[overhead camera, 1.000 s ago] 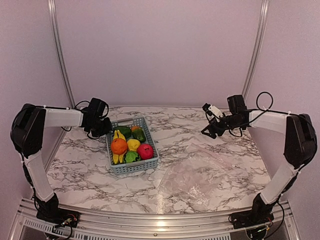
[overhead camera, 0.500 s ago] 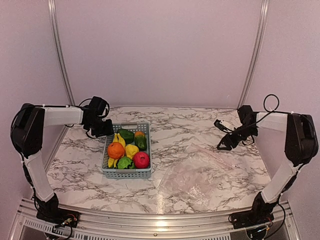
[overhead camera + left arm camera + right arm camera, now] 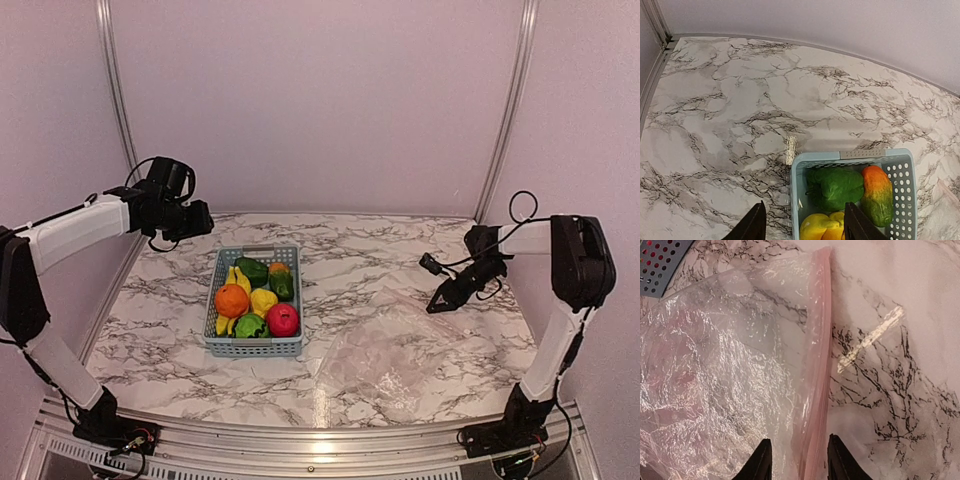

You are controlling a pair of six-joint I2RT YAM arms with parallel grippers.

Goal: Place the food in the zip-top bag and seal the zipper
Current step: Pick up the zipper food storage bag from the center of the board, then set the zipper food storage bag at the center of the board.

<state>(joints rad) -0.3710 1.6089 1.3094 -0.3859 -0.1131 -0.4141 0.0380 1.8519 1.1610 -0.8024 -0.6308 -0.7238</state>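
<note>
The food (image 3: 255, 298) lies in a grey-blue basket (image 3: 254, 349) left of the table's middle: an orange (image 3: 231, 300), a red apple (image 3: 283, 319), yellow bananas and green peppers (image 3: 837, 186). My left gripper (image 3: 197, 221) hangs open, above and behind the basket's far left corner (image 3: 796, 165), holding nothing. The zip-top bag (image 3: 395, 360) lies flat and empty at the front right. My right gripper (image 3: 438, 301) is low at its far right edge. In the right wrist view its fingers stand apart astride the pinkish zipper (image 3: 820, 365), not gripping it.
Pale walls with metal rails (image 3: 118, 110) close in the back and both sides. A short strip of reflected light shows on the marble beside the basket (image 3: 790, 149), another beside the bag's mouth (image 3: 870, 340). The basket's corner (image 3: 660, 260) shows beyond the bag.
The basket slid left and squared up, then my left gripper opened and lifted back off it. My right arm swung right and down to the bag's edge, its jaws narrowing.
</note>
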